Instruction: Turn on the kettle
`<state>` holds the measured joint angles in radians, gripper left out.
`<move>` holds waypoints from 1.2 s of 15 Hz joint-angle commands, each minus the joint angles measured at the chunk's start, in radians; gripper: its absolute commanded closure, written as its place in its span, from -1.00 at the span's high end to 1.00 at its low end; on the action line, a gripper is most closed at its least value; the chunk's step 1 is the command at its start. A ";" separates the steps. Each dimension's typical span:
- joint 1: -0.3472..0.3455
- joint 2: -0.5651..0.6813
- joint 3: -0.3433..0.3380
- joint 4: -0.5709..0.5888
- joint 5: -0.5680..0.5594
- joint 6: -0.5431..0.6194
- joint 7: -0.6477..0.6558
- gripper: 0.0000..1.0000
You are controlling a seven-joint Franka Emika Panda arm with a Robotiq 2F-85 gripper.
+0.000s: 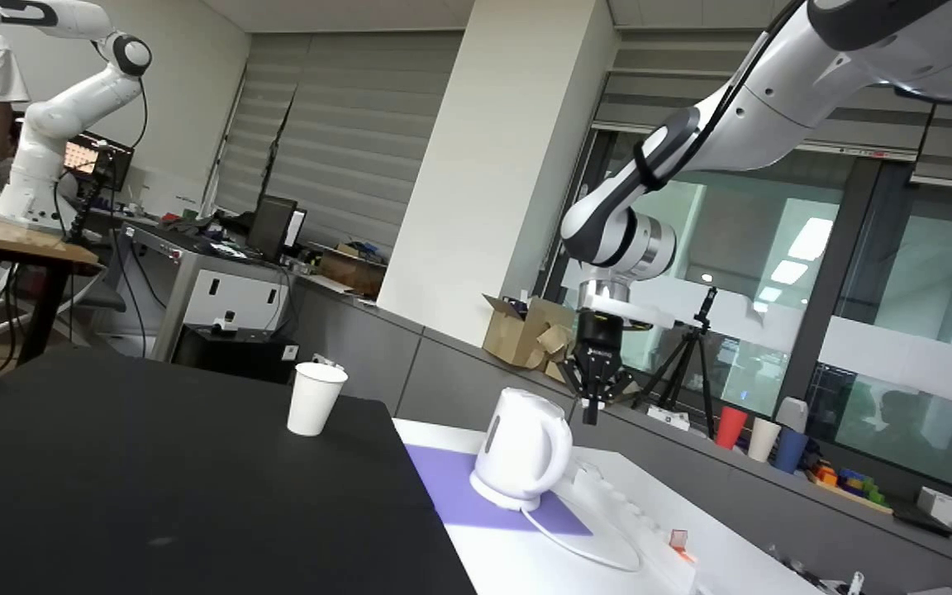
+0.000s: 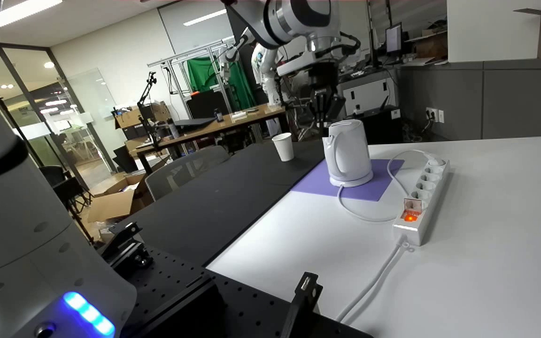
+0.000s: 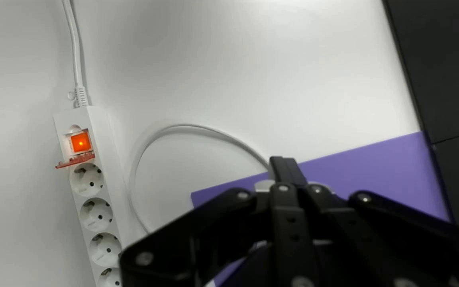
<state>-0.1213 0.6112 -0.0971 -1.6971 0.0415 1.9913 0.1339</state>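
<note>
The white kettle [image 1: 517, 446] stands upright on a purple mat [image 1: 447, 487], its loop handle [image 1: 560, 453] towards the gripper's side. It also shows in an exterior view [image 2: 351, 152]. My gripper [image 1: 591, 413] points down beside the handle, its tips about level with the kettle's upper part. In an exterior view the fingertips [image 2: 322, 129] appear just beside the handle's top; I cannot tell whether they touch. In the wrist view the fingers [image 3: 288, 169] are pressed together with nothing between them. There the gripper hides nearly all of the kettle. No kettle switch can be made out.
A white power strip [image 2: 423, 199] with a lit orange switch [image 3: 81, 142] lies near the kettle, whose cord [image 3: 189, 126] loops across the white table [image 2: 496, 225]. A white paper cup [image 1: 316, 399] stands on the black table [image 1: 154, 479]. Several cups line the window ledge.
</note>
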 commanded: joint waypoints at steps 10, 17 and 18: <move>-0.032 0.017 0.017 0.013 0.065 0.093 -0.092 -1.00; -0.043 0.030 0.029 0.027 0.102 0.068 -0.128 -1.00; -0.044 0.031 0.030 0.026 0.103 0.070 -0.133 -1.00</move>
<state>-0.1463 0.6301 -0.0815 -1.6953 0.1224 2.0829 0.0202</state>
